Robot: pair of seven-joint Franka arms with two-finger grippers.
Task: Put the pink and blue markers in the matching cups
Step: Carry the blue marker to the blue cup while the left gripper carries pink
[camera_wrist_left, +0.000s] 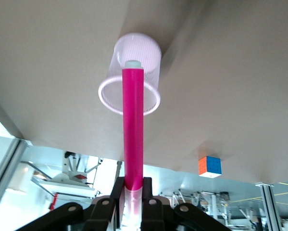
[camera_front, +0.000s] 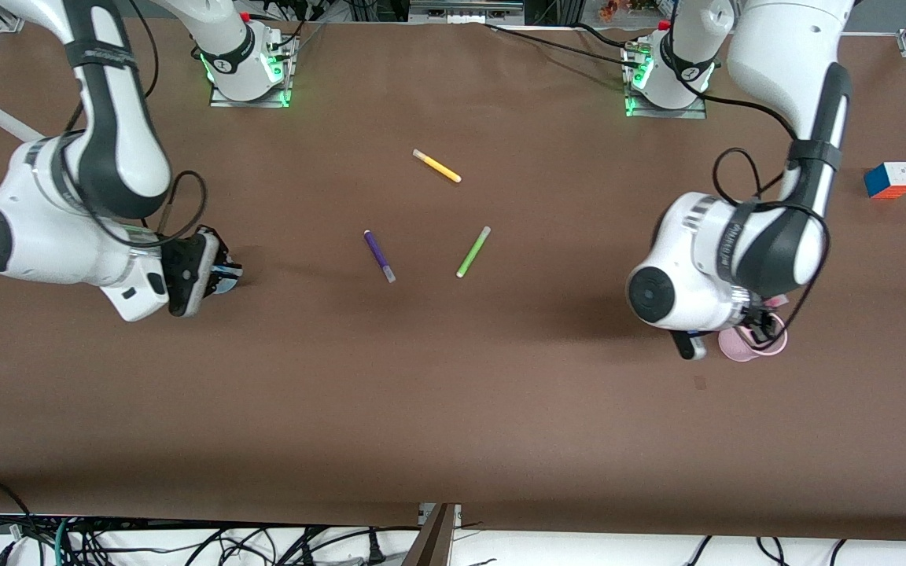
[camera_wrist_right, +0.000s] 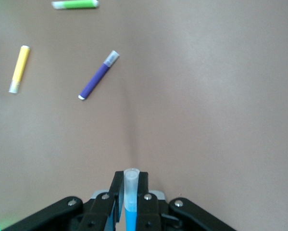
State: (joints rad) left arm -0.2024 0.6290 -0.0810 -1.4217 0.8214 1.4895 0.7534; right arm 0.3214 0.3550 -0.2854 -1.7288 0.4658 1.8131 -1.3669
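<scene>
My left gripper [camera_wrist_left: 133,182] is shut on the clear cap end of the pink marker [camera_wrist_left: 133,130]. The marker's other end is still above the pale pink cup [camera_wrist_left: 148,53], outside it. In the front view this gripper [camera_front: 764,326] is over the pink cup [camera_front: 740,347] near the left arm's end of the table. My right gripper [camera_wrist_right: 131,175] is shut on the blue marker [camera_wrist_right: 130,216], whose clear cap sticks out past the fingertips. The gripper [camera_front: 221,271] is raised near the right arm's end. A pale blue shape at its tip [camera_front: 226,277] may be the blue cup, mostly hidden.
A purple pen [camera_front: 379,255], a lime-green pen [camera_front: 473,251] and a yellow pen [camera_front: 436,166] lie mid-table. A colour cube [camera_front: 890,180] sits at the left arm's end. The three pens also show in the right wrist view: purple [camera_wrist_right: 98,75], yellow [camera_wrist_right: 18,69], green [camera_wrist_right: 75,4].
</scene>
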